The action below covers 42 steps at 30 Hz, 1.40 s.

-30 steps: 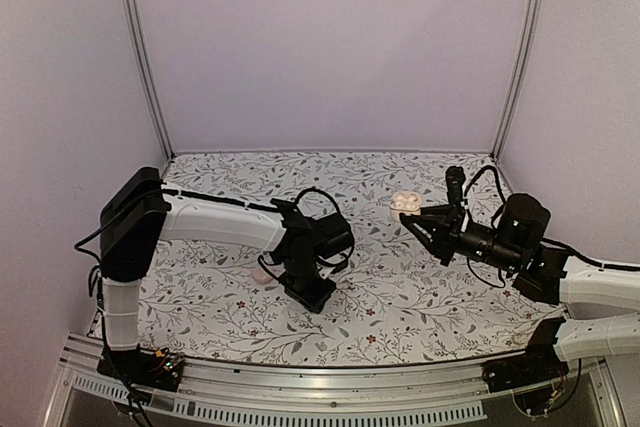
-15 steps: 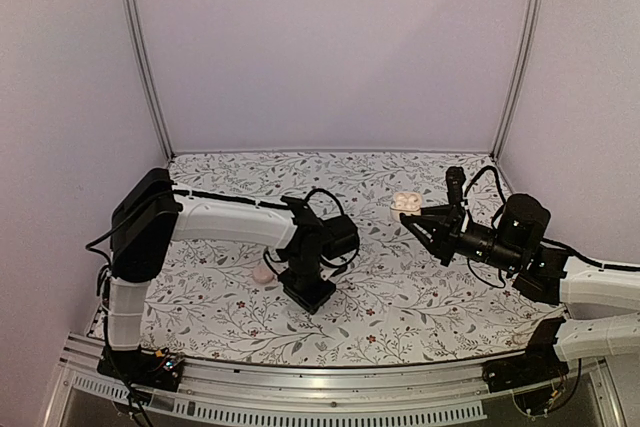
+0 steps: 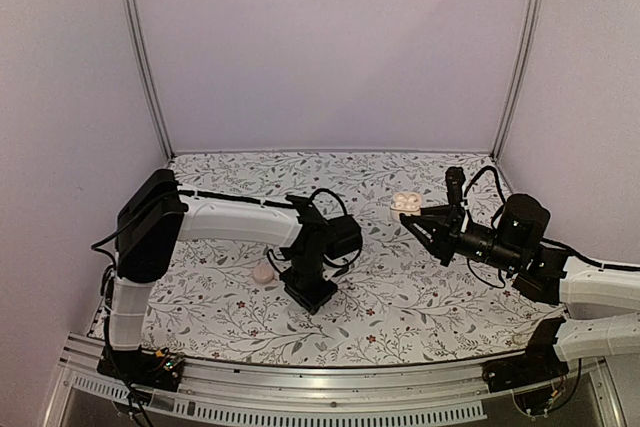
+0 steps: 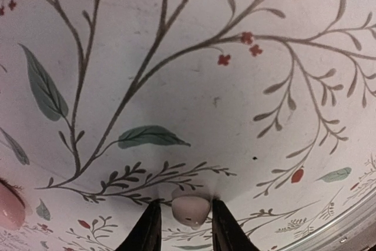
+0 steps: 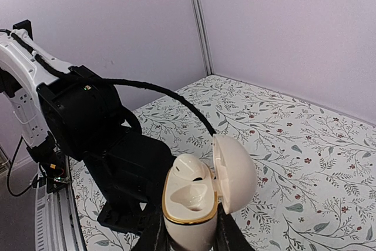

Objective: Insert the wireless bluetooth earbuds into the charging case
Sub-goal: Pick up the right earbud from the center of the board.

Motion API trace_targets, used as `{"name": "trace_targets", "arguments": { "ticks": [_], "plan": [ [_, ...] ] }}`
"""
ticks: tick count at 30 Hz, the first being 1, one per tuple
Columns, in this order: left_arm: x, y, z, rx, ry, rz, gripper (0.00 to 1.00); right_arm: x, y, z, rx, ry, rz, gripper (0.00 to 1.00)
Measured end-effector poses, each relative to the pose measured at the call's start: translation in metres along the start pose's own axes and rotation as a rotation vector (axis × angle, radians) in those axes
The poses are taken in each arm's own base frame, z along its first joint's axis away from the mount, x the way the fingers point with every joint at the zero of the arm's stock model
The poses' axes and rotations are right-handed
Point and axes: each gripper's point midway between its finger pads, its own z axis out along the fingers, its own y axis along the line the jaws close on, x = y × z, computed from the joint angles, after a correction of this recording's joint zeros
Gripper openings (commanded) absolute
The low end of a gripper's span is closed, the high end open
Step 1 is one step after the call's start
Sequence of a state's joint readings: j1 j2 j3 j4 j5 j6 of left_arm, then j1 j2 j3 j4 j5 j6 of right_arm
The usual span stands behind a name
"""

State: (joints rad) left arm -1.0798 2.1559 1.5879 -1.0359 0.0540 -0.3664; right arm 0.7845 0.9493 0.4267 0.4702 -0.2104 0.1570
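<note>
Left pincer [image 4: 185, 205] part open around earbud [image 4: 190, 208], tips down near counter [image 4: 176, 86]. Right pincer [image 5: 188, 234] clamped on case [image 5: 187, 207], lid open, mouth up. Case sits well apart, to earbud's right.

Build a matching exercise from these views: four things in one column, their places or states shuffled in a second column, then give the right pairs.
Things
1. small pale pink plastic earbud
2. cream pebble-shaped plastic charging case with a gold rim
3. rounded cream case lid
4. pale pink rounded plastic lump

Places or states
A. lying on the floral table
B. swung open
C. between the left gripper's open fingers
D. gripped by the right gripper

Pairs: 1-C, 2-D, 3-B, 4-A
</note>
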Motion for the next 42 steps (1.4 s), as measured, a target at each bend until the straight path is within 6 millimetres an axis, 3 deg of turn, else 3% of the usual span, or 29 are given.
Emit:
{"name": "trace_targets", "arguments": {
  "ticks": [9,18,28,35,42],
  "plan": [
    [-0.003,-0.0002,-0.0008,-0.004,-0.005,0.001,0.28,0.0005,-0.0003,0.0001,0.001,0.001,0.0,0.19],
    [-0.0082,0.0002,-0.0005,-0.013,-0.017,0.009,0.21,0.0008,-0.0003,0.0002,0.001,0.002,0.0,0.19],
    [-0.0077,-0.0014,-0.0002,-0.007,-0.018,0.01,0.28,0.0015,-0.0005,0.0002,0.001,0.004,0.001,0.19],
    [-0.0075,-0.002,-0.0001,-0.016,-0.02,0.017,0.15,0.0014,-0.0004,0.0002,0.001,0.003,0.001,0.19],
    [-0.0072,-0.0019,-0.0006,-0.016,-0.023,0.019,0.12,0.0039,-0.0012,0.0012,0.003,0.011,0.002,0.19]
  ]
}}
